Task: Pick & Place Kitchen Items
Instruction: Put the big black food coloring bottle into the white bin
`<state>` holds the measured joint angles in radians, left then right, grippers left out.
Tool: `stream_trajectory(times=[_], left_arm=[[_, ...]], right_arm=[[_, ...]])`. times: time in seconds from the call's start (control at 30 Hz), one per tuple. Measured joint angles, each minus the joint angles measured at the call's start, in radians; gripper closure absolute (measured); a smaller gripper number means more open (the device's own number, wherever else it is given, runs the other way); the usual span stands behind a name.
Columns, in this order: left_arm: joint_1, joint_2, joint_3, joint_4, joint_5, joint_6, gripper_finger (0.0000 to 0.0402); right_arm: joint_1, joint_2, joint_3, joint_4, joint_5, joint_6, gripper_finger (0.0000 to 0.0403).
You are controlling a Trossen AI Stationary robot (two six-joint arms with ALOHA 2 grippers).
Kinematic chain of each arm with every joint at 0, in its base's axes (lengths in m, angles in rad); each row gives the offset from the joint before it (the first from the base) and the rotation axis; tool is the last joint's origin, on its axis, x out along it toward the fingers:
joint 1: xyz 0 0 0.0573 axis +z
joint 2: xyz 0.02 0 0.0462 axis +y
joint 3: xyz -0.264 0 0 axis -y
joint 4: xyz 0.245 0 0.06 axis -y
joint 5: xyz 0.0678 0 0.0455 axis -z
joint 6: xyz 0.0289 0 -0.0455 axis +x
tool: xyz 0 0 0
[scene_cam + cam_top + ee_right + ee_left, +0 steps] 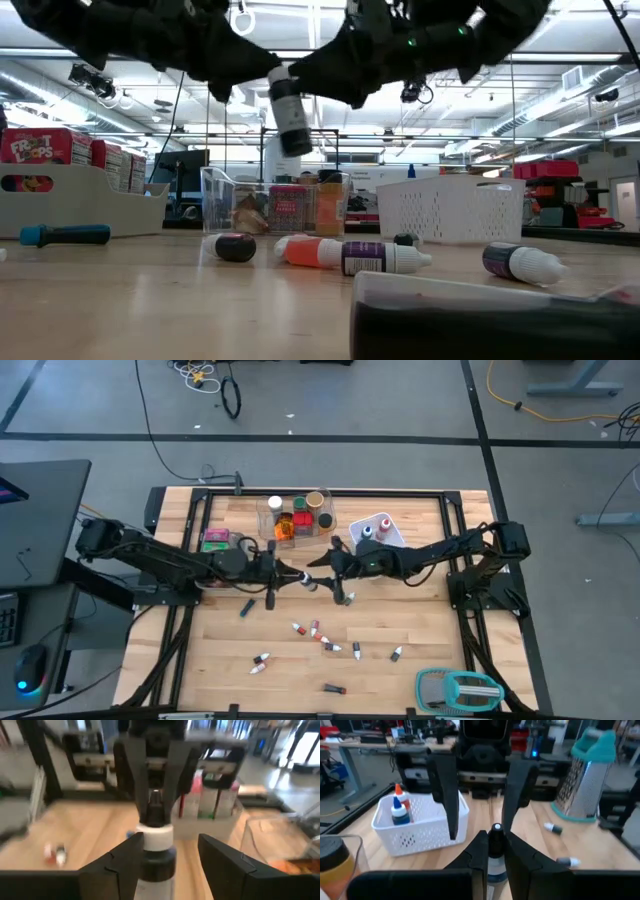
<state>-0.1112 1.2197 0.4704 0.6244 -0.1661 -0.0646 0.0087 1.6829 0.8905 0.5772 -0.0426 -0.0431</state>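
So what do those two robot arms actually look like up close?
Both the left arm and the right arm are dark, slim and jointed. Each ends in a pair of flat, black, wedge-shaped jaws. A small green light glows on the right arm near its wrist. Black cabling loops hang beside them in the low view.

There were two arms, the left arm (160,555) and the right arm (450,548), over one table (420,610). One vial (308,582) hung between them, clear of the wood. About nine more vials (324,640) lay loose toward the front edge. At the back edge stood one clear tray (268,520) with about four jars (275,503), one orange packet (285,528) and one red box (303,520). One white basket (392,538) held two bottles (366,532). One grey bin (232,543) held at least two boxes (214,540). One grater (458,688) stood at the front right corner.
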Motion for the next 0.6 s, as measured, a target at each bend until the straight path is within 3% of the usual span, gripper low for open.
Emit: stream_trajectory(times=[0.1, 0.3, 0.6], left_arm=[[0.0, 0.021, 0.029, -0.014, -0.006, 0.041, 0.0357], [0.0, 0.028, 0.057, -0.038, -0.04, 0.056, 0.0357], [0.001, 0.026, 0.059, -0.01, -0.058, 0.078, 0.0357]], right_arm=[[0.003, 0.001, 0.064, -0.102, -0.023, -0.024, 0.0196], [0.001, 0.002, 0.089, -0.142, -0.047, -0.015, 0.0168], [0.001, 0.001, 0.09, -0.189, 0.066, 0.027, 0.0139]])
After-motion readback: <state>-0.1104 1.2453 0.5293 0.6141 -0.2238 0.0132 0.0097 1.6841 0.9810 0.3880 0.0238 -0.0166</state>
